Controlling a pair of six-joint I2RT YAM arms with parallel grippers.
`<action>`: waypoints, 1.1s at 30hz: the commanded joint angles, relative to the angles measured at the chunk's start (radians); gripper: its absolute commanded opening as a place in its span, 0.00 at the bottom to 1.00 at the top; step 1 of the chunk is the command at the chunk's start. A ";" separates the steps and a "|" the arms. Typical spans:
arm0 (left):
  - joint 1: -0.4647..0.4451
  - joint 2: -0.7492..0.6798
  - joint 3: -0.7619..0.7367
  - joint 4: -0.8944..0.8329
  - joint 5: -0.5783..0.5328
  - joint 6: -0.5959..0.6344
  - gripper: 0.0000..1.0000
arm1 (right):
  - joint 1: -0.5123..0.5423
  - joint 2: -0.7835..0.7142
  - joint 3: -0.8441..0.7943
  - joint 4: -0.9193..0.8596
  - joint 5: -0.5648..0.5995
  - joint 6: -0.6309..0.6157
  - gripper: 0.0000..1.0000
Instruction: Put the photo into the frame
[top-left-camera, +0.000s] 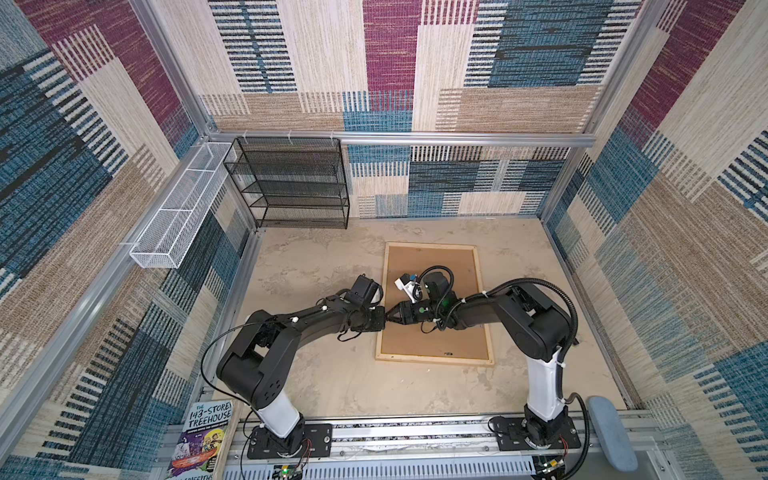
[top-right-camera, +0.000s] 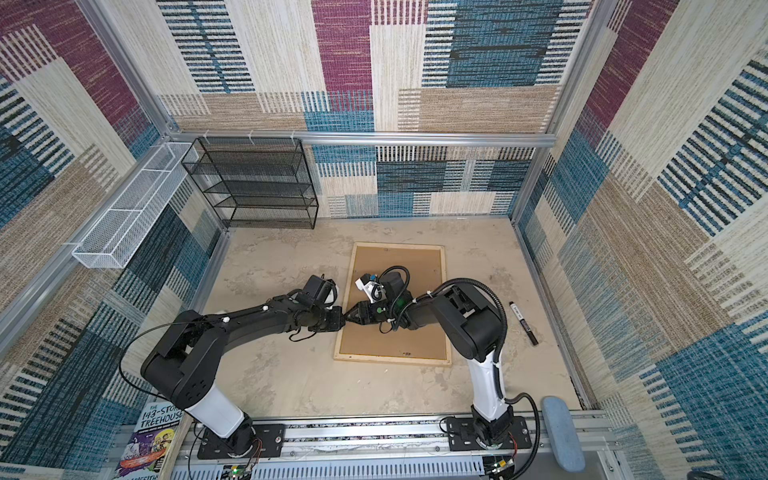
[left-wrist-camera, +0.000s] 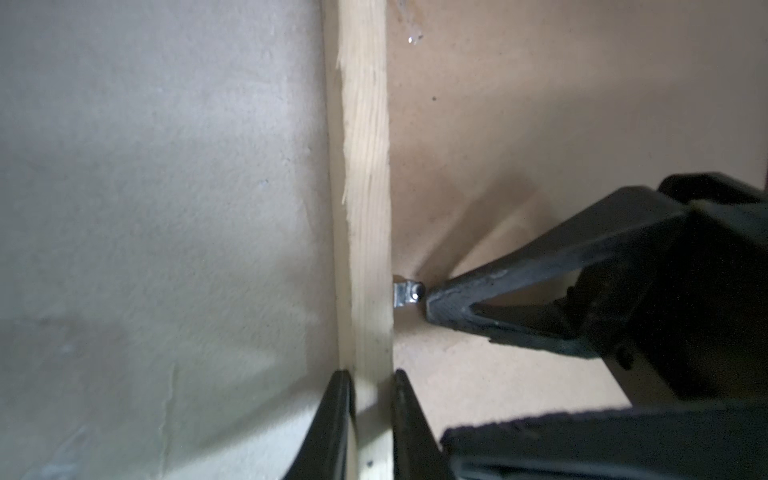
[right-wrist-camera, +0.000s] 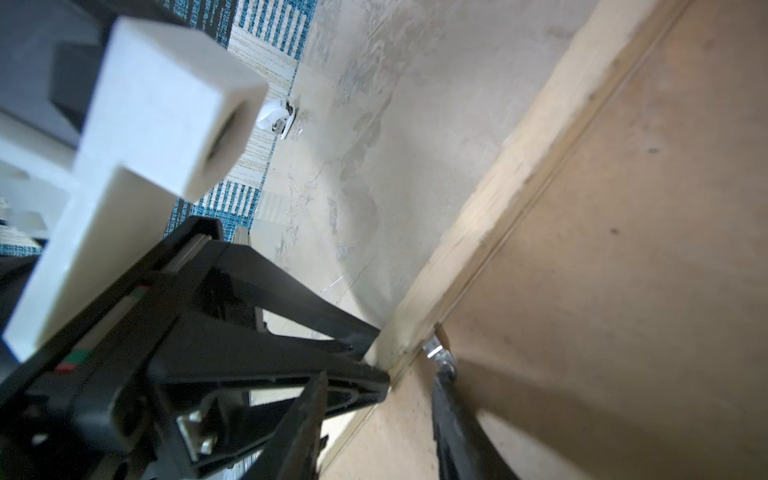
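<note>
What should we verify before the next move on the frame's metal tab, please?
1. Hold: the left claw clamps the frame rail: ok.
2. Tool: the right claw is open, one fingertip at the metal tab: ok.
3. The backing board sits inside the frame: ok.
4. The photo under the board: cannot tell, hidden.
5. Tab pressed flat on the board: cannot tell.
6. The marker lies apart from the frame: ok.
</note>
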 joint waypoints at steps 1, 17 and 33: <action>0.001 0.000 -0.003 -0.002 -0.018 0.025 0.00 | 0.001 0.021 0.003 -0.098 0.038 0.022 0.45; -0.001 0.005 -0.010 0.022 0.009 0.025 0.00 | 0.000 0.093 0.021 -0.052 0.021 0.132 0.46; -0.001 -0.001 -0.025 0.043 0.016 0.015 0.00 | 0.000 0.099 -0.115 0.210 0.056 0.393 0.46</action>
